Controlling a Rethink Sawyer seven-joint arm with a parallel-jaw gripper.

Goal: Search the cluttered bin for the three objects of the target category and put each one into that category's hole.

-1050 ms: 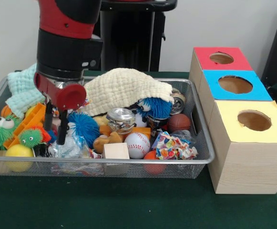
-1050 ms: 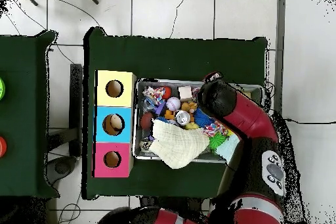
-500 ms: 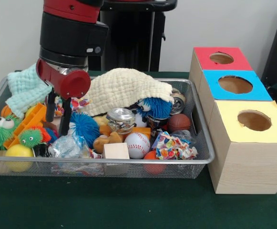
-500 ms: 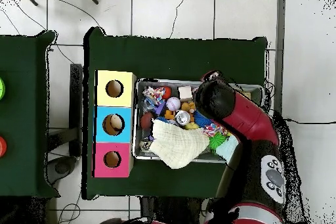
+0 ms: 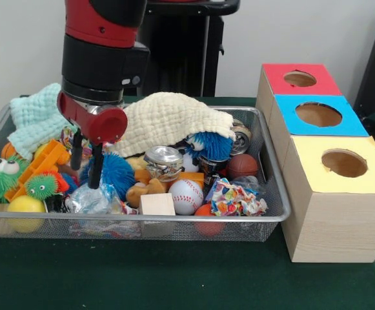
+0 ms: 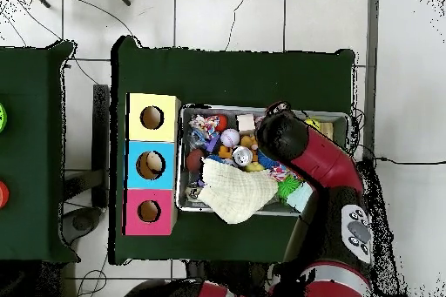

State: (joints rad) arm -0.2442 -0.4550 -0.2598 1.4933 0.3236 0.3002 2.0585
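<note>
Since the earlier frames the arm has slid toward the bin's [image 5: 274, 194] middle, and the gripper [image 5: 86, 169] now hangs with fingers spread, holding nothing, over the blue spiky ball [image 5: 113, 173]. Searching is still the step; the target category is not told, so next comes choosing a piece and descending. Holed boxes [image 5: 329, 161] stand at the bin's 3 o'clock. A cream cloth [image 5: 168, 119] at 12 o'clock hides part of the clutter.

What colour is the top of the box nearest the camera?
Yellow top, with a round hole; clearest in the front view.
</note>
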